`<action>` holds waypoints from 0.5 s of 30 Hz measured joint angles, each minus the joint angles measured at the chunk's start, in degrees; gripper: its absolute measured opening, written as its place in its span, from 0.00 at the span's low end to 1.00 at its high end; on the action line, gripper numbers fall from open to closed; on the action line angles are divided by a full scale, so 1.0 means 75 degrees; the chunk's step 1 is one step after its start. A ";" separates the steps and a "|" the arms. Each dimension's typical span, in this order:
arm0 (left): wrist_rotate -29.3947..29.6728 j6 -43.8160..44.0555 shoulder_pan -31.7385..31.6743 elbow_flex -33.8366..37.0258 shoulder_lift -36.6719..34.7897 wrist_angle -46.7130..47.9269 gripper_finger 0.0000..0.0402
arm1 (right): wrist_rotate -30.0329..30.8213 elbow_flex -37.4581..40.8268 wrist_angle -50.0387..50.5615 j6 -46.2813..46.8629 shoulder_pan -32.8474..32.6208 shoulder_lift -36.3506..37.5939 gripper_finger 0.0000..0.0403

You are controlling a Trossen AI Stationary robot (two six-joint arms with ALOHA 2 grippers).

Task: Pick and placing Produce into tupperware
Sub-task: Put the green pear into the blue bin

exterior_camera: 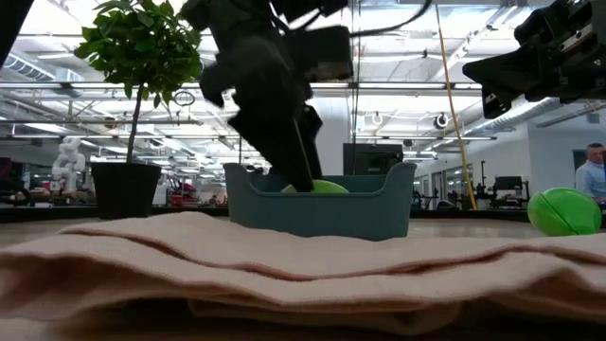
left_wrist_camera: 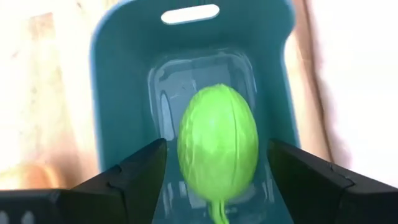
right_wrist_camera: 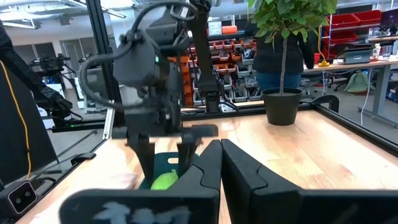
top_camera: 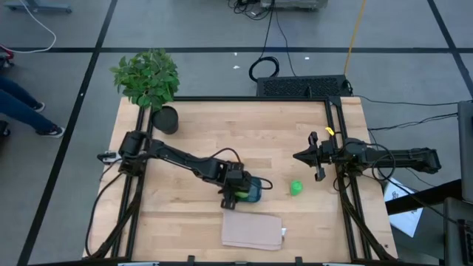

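The teal container (top_camera: 253, 191) sits on the table just beyond the beige cloth. One bright green fruit (left_wrist_camera: 217, 146) lies on the container's floor. My left gripper (left_wrist_camera: 217, 155) reaches down into the container, open, one finger on either side of that fruit with a narrow gap on each side. The second green fruit (top_camera: 295, 188) rests on the bare table to the container's right, also seen in the low view (exterior_camera: 563, 210). The orange-tan piece does not show plainly. My right gripper (top_camera: 299, 157) hovers shut above the table's right part, pointing left.
A folded beige cloth (top_camera: 253, 230) lies at the near edge, just in front of the container. A potted plant (top_camera: 164, 117) stands at the far left corner. Bare wood lies between the container and the right arm (top_camera: 384, 157).
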State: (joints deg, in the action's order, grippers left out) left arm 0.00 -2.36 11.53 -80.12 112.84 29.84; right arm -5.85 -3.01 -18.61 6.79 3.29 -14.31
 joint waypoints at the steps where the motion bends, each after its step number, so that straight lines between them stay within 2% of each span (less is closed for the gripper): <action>1: 0.0001 0.0001 0.0000 0.0000 -0.0114 0.0116 0.70 | 0.0000 0.0001 0.0001 0.0000 -0.0001 0.0000 0.00; 9: 0.0276 -0.0073 -0.0003 -0.0003 -0.1109 0.0512 0.69 | 0.0000 0.0003 0.0000 0.0000 0.0000 0.0000 0.00; 12: 0.0455 -0.0072 -0.0081 -0.0002 -0.1383 0.0673 0.64 | 0.0000 0.0003 0.0000 0.0000 0.0000 -0.0003 0.00; 15: 0.0465 -0.0064 -0.0187 -0.0003 -0.1567 0.0921 0.53 | 0.0000 0.0001 0.0002 0.0000 -0.0002 -0.0001 0.00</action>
State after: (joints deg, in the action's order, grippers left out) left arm 3.49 -2.83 10.13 -80.14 101.09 36.75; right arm -5.85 -2.99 -18.59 6.79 3.27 -14.31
